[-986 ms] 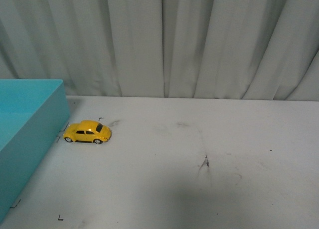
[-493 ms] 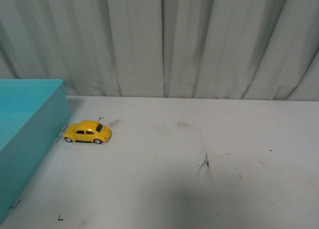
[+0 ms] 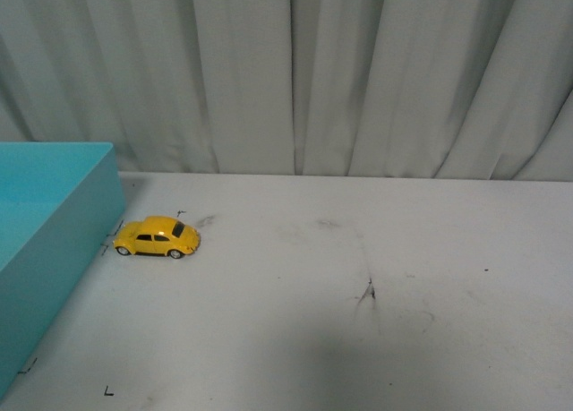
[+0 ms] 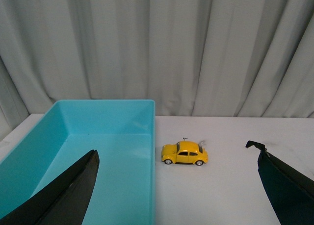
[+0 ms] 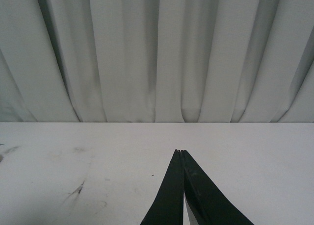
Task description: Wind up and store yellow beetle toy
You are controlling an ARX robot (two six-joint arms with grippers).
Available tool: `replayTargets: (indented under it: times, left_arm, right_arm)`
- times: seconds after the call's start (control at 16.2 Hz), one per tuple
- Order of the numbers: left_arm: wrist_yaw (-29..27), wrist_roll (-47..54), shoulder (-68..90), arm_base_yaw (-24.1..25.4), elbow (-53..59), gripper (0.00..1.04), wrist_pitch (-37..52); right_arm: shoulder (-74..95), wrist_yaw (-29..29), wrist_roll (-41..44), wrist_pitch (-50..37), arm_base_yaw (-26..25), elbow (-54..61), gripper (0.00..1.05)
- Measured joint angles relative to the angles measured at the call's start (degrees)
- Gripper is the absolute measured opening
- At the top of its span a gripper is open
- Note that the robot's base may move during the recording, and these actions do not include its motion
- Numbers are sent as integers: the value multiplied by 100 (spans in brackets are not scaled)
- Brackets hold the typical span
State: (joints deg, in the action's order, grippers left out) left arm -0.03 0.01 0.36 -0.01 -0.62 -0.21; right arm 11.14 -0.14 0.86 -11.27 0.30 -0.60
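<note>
The yellow beetle toy (image 3: 158,237) stands on its wheels on the white table, just right of the turquoise box (image 3: 54,250). In the left wrist view the same toy (image 4: 184,153) sits beside the box wall (image 4: 153,137), ahead of my left gripper (image 4: 174,151), whose fingers are spread wide and hold nothing. My right gripper (image 5: 179,151) is shut with its black fingers pressed together over bare table, far from the toy. Neither arm shows in the front view.
The open turquoise box (image 4: 98,151) is empty inside. Grey pleated curtain (image 3: 295,71) closes off the back of the table. Dark scuff marks (image 3: 367,293) lie mid-table, and small black corner marks (image 3: 108,391) sit near the front left.
</note>
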Motion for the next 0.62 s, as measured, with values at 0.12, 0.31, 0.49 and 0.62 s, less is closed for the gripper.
replayTargets:
  times: [0.12, 0.31, 0.49, 0.62]
  left_arm:
    - [0, 0, 0, 0, 0, 98, 0]
    - [2, 0, 0, -2, 0, 98, 4]
    - [0, 0, 0, 0, 0, 98, 2]
    - [0, 0, 0, 0, 0, 98, 0]
  right_arm:
    - [-199, 0, 0, 258, 0, 0, 2]
    - [-1099, 17, -2, 1156, 0, 0, 2]
    - [-1097, 17, -2, 1150, 0, -2, 20]
    - [-1099, 17, -2, 1150, 0, -2, 45]
